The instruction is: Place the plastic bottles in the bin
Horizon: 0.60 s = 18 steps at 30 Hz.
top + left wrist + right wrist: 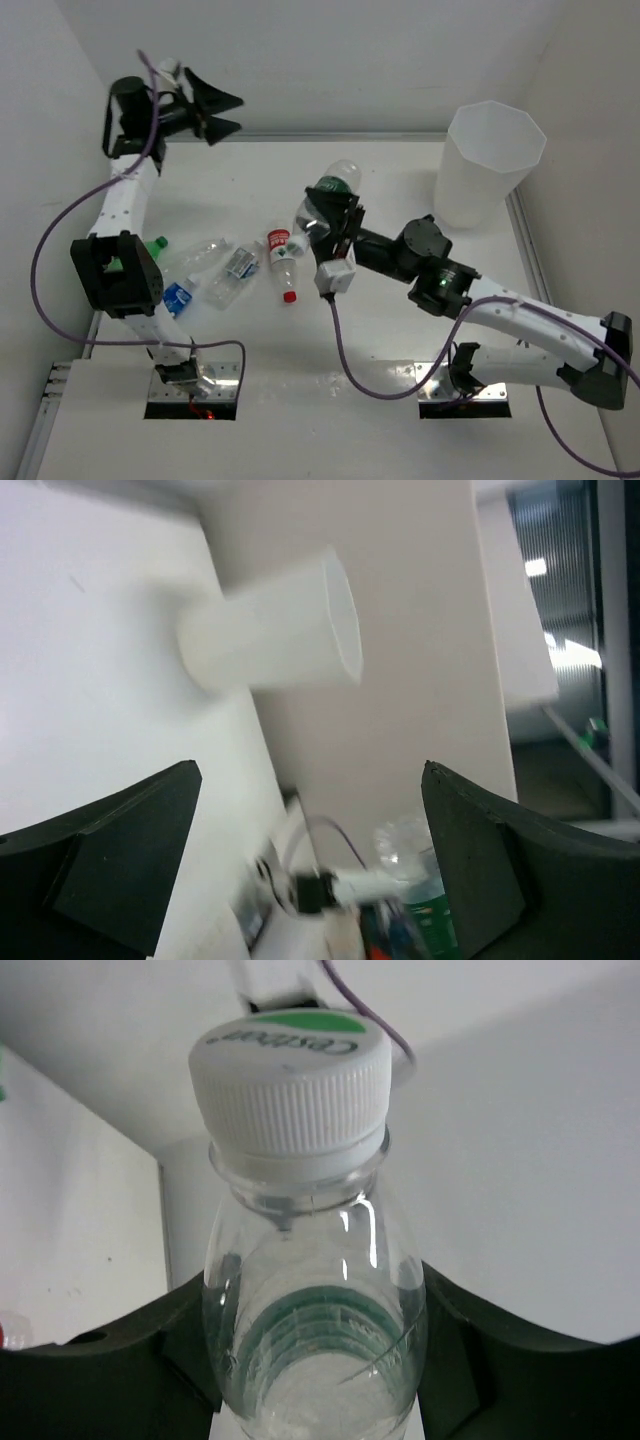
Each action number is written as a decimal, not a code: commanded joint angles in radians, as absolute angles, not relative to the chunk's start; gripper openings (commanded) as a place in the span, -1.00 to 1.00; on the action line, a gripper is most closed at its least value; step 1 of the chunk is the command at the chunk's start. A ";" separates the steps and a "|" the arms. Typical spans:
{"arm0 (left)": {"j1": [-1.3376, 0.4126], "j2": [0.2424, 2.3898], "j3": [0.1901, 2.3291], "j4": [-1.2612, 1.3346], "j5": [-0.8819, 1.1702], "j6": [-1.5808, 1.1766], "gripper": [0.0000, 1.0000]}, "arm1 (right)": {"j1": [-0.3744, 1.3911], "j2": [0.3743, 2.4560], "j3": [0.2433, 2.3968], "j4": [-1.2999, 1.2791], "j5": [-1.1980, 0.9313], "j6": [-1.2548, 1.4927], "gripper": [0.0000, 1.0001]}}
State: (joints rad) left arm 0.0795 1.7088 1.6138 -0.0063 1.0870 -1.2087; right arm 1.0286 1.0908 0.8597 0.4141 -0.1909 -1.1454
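Top view: the right claw (330, 205) is closed round a green-labelled bottle (340, 178), gripping it by the upper body. The bottle is held high above the middle of the worktop (400, 165), well apart from the bin (490, 160). The bin stands upright at the far right corner.

Right wrist view: the two dark fingers (110, 1370) press against opposite sides of the clear shoulder, just below the neck. The white cap (290, 1080) is screwed on and its top is tilted towards the camera.

The left claw (238, 113) is raised at the far left, beyond the worktop's far edge. Its fingers are spread wide with nothing between them. In the left wrist view the bin appears, blurred, in the gap between them.

Five bottles lie on their sides on the worktop, left of the held one:
- a red-labelled bottle (282, 260) with a red cap
- a grey-labelled bottle (238, 268) just beside it
- a clear bottle (207, 252), its label unreadable
- a blue-labelled bottle (180, 297)
- a bright green bottle (155, 244), partly hidden by the left arm
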 commanded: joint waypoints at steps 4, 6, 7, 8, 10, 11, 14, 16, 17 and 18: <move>0.221 1.695 1.651 -0.038 1.054 -1.051 1.00 | 0.715 1.184 1.408 0.056 0.327 -0.511 -0.99; 0.204 1.666 1.608 -0.048 1.026 -0.961 1.00 | 0.578 1.255 1.596 -0.029 0.371 -0.327 -0.99; 0.193 1.666 1.608 -0.086 1.017 -0.887 1.00 | 0.489 1.287 1.688 -0.076 0.383 -0.275 -0.99; 0.184 1.654 1.608 -0.106 0.999 -0.844 1.00 | 0.444 1.316 1.710 -0.124 0.402 -0.246 -0.99; 0.157 1.625 1.608 -0.144 0.957 -0.767 1.00 | 0.265 1.341 1.768 -0.164 0.411 -0.128 -0.99; 0.156 1.608 1.586 -0.144 0.928 -0.693 1.00 | 0.214 1.383 1.820 -0.255 0.378 -0.083 -0.99; 0.114 1.527 1.543 -0.144 0.803 -0.605 1.00 | -0.036 1.454 1.934 -0.391 0.223 0.153 -0.99; 0.080 1.500 1.505 -0.118 0.784 -0.565 1.00 | -0.142 1.480 1.937 -0.388 0.164 0.225 -0.99; 0.066 1.514 1.505 -0.152 0.819 -0.510 1.00 | -0.179 1.500 1.943 -0.384 0.155 0.236 -0.99; 0.051 1.531 1.549 -0.199 0.850 -0.485 1.00 | -0.192 1.528 1.957 -0.383 0.105 0.253 -0.99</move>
State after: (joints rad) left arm 0.0814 1.5627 1.5059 -0.1730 0.8539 -0.6498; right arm -0.1474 1.4853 1.9160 -0.3046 0.2264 0.0677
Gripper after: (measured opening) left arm 0.997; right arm 0.613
